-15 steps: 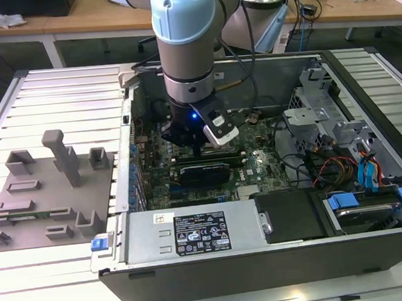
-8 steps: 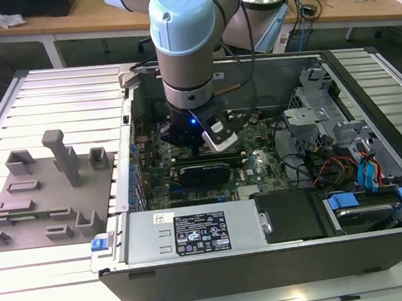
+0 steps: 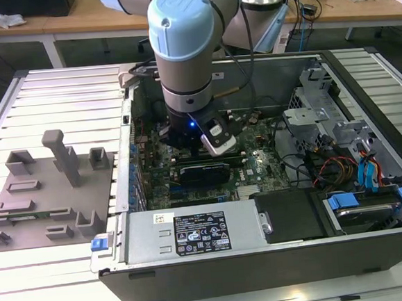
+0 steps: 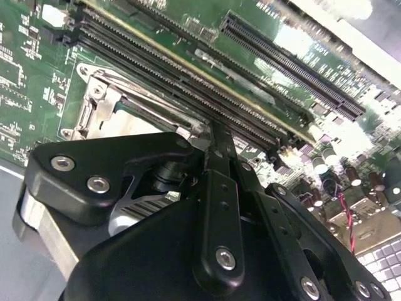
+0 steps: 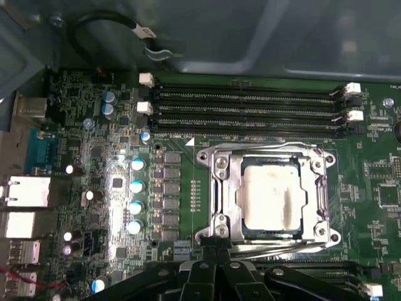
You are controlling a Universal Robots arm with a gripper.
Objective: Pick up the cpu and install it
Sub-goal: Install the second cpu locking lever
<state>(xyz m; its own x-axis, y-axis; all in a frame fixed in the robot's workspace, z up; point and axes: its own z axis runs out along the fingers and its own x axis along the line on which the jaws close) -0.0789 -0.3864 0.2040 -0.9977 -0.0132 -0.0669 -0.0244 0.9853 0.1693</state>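
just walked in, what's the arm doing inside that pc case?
The arm has its claw down inside the open case, right over the motherboard. In the first wrist view the cpu already sits in the socket, metal frame around it, next to the memory slots. The claw hangs at the socket's edge, and nothing shows between its fingers. The grey fixture plate lies outside the case on the exterior view's left.
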